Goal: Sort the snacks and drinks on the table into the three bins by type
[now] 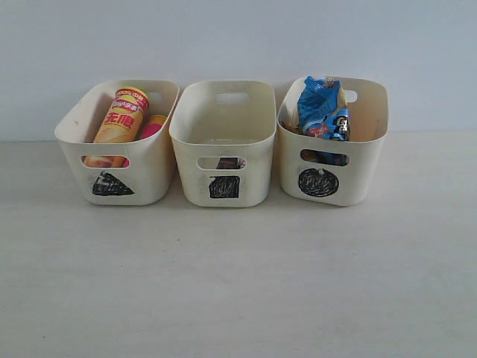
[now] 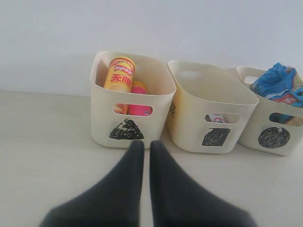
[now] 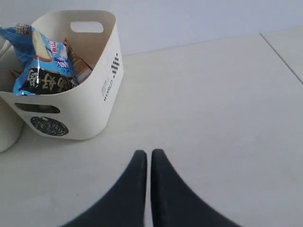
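Bench (image 1: pixel 238 283): pale, everything lined along its far edge.
Snacks: cans (image 1: pixel 123 115) in left bin (image 1: pixel 153 175), bags (image 1: pixel 322 108) in right bin (image 1: pixel 361 171).
Drinks: carton (image 1: pixel 229 162) glimpsed through middle bin (image 1: pixel 190 171).
Tools: left tool (image 2: pixel 146 145), right tool (image 3: pixel 148 153) pressed together, empty.
Tip: looked sorted, park clear.

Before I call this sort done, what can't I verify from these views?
- Middle bin contents: exterior and left wrist views, its wall hides all but a sliver.
- Pink can: exterior view, mostly behind the yellow can.
- Brown packet: right wrist view, the blue bag covers all but an edge.
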### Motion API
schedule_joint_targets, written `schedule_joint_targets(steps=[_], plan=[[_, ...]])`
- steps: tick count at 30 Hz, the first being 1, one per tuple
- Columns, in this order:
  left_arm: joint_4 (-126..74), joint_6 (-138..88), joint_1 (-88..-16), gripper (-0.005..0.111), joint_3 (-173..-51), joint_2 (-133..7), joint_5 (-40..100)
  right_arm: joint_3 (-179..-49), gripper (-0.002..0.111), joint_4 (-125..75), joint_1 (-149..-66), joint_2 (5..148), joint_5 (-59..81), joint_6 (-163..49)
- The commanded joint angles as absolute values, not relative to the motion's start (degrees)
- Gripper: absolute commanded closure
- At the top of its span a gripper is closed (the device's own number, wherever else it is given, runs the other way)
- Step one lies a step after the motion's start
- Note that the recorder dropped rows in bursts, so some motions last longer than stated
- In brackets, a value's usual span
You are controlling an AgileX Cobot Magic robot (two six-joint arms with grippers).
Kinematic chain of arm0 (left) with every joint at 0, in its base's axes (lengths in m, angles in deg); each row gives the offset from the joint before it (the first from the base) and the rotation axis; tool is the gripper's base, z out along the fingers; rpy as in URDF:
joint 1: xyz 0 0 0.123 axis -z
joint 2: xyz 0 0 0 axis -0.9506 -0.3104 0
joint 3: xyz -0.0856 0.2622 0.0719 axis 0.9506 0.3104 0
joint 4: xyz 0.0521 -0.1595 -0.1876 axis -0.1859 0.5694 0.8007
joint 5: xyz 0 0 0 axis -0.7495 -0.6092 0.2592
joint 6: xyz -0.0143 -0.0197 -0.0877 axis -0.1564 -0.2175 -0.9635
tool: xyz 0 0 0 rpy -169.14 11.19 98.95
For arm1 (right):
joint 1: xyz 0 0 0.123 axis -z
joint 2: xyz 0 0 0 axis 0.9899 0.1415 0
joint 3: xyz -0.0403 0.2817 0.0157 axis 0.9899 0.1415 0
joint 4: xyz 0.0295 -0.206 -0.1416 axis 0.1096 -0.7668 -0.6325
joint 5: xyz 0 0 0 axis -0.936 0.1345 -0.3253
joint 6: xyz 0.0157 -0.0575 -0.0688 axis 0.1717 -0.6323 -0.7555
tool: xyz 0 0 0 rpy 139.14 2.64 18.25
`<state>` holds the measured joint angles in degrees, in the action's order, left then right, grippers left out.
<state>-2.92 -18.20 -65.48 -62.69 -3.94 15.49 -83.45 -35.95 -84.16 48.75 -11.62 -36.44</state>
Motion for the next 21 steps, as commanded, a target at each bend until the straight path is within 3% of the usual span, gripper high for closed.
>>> schedule_joint_targets(steps=[1, 21], plan=[[-2.5, -18.0, -65.4, 0.102, -62.5, -3.6, 16.0, -83.0, 0.108, -35.6, -83.7, 47.4, -11.4, -36.6], [-2.5, -18.0, -65.4, 0.102, -62.5, -3.6, 16.0, -83.0, 0.108, -35.4, -83.7, 47.4, -10.8, -36.4]])
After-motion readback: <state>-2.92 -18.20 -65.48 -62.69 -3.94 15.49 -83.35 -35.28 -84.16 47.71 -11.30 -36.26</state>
